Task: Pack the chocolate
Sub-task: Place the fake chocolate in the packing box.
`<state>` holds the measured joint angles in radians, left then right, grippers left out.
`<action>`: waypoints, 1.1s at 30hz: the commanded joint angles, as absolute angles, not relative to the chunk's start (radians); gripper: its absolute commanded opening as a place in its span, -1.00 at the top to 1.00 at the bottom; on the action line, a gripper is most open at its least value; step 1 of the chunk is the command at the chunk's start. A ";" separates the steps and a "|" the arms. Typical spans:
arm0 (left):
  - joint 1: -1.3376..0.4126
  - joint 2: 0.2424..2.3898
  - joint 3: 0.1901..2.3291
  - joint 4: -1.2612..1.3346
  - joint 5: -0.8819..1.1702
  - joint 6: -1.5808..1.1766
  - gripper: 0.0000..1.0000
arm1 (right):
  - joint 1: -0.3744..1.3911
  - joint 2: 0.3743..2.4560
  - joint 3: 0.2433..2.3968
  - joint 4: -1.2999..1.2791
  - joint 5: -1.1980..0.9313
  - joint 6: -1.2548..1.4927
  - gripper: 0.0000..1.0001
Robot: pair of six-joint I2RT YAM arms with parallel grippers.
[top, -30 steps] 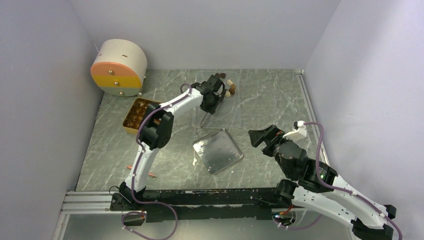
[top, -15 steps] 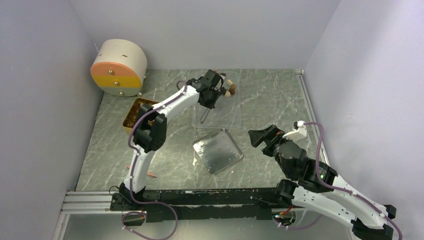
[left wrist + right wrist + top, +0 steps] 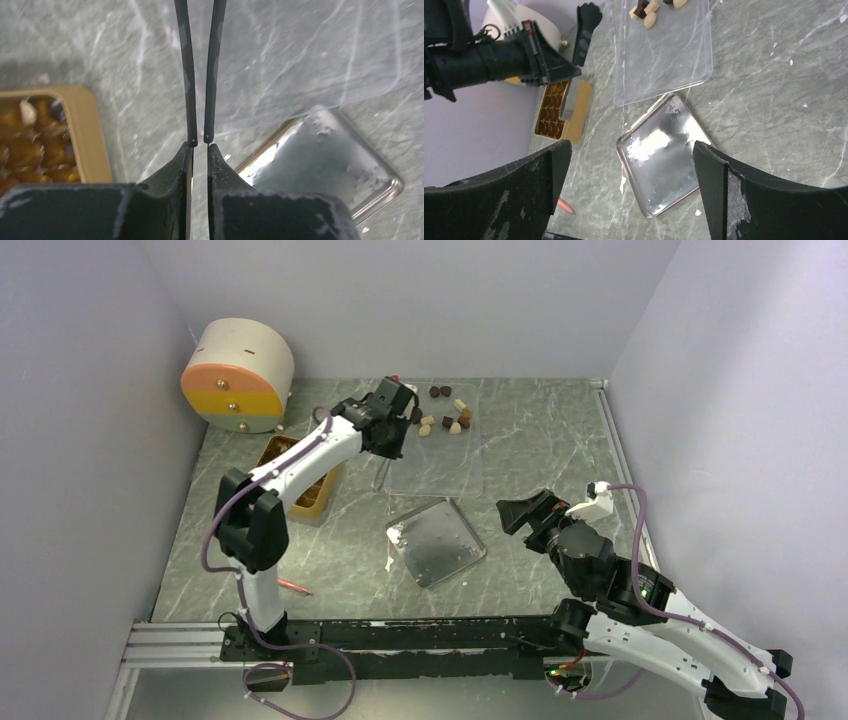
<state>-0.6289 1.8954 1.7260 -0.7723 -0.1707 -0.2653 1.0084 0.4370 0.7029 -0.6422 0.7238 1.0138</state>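
Chocolate [image 3: 447,420] — brown and cream pieces — clustered on clear tray [image 3: 440,465].

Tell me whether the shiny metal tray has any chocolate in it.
Empty. The metal tray shows only bare, smeared metal in both views; the loose chocolate sits on the clear sheet beyond it.

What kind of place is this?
Probably a lab test cell: left arm and right arm bolted to a rail, plain walls boxing in a marble-look table, chocolates staged on a clear tray.
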 commanded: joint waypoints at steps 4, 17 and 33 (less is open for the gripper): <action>-0.529 1.676 1.541 -0.820 -0.246 -0.327 0.88 | 1.008 0.432 0.732 -0.627 0.725 0.998 -0.94; -0.297 1.402 1.300 -0.902 -0.237 -0.345 0.84 | 1.008 0.457 0.731 -0.605 0.694 0.966 -0.94; -0.208 1.381 1.193 -0.885 -0.197 -0.315 0.75 | 1.009 0.470 0.718 -0.579 0.671 0.975 -0.94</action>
